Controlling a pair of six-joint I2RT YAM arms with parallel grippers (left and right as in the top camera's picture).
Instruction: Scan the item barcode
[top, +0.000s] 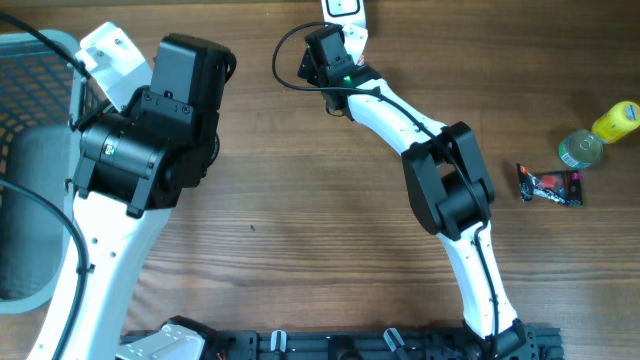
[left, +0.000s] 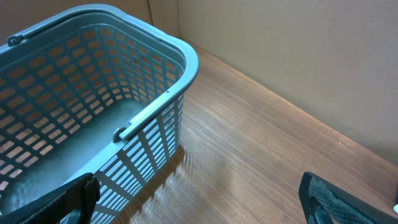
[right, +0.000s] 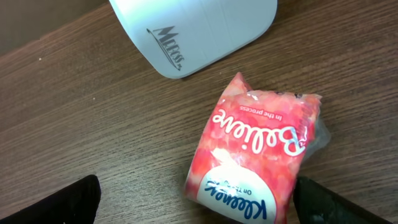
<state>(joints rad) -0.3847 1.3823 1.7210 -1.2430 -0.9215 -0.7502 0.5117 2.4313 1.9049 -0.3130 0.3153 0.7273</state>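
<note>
Tissue pack (right: 258, 152) — a pink Kleenex packet — is lying flat on the wooden table (right: 93, 112), just beside the white scanner (right: 193, 28). It is sitting directly beneath the right gripper (right: 202, 208), whose jaws are standing wide apart on either side of it, gripping nothing. The left gripper (left: 199, 208) is likewise gaping and holding nothing, hovering near the blue basket (left: 155, 50) — only the solid floor is showing inside.

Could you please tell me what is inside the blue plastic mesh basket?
The blue plastic mesh basket shows only bare floor; its near corner is covered by the left end effector.
</note>
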